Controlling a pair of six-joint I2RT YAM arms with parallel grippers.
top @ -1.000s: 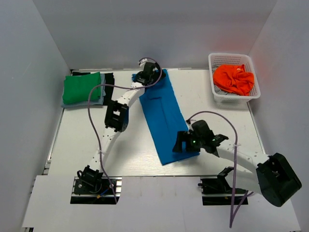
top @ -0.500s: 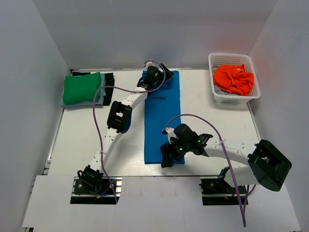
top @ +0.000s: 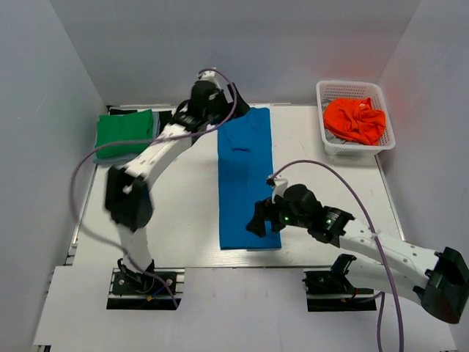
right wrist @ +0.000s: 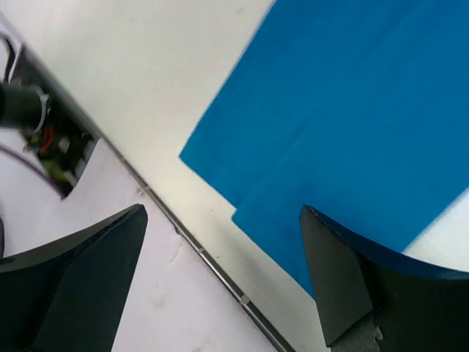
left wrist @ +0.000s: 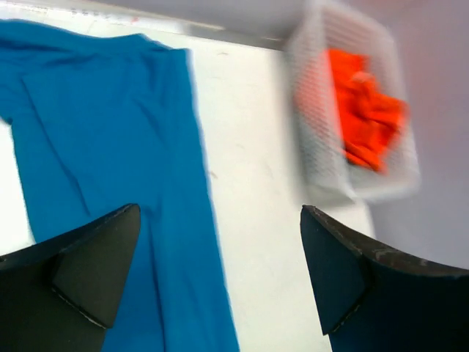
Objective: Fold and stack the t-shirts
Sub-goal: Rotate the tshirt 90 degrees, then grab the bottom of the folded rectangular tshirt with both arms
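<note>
Blue t-shirt (top: pixel 245 176) lay folded lengthwise.
Left fingers (left wrist: pixel 80 279) and right fingers (right wrist: pixel 73 279) gaped empty; next, probably gripping its near hem to fold crosswise.

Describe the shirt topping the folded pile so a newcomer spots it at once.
Start at the table's far left corner. The folded green t-shirt sits atop a pile there. Nothing else is green; the blue t-shirt lies flat mid-table.

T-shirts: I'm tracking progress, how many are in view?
3 plainly: blue t-shirt flat mid-table, green t-shirt far left, orange t-shirt in the basket. Darker ones under the green show only edges; more may be hidden.
</note>
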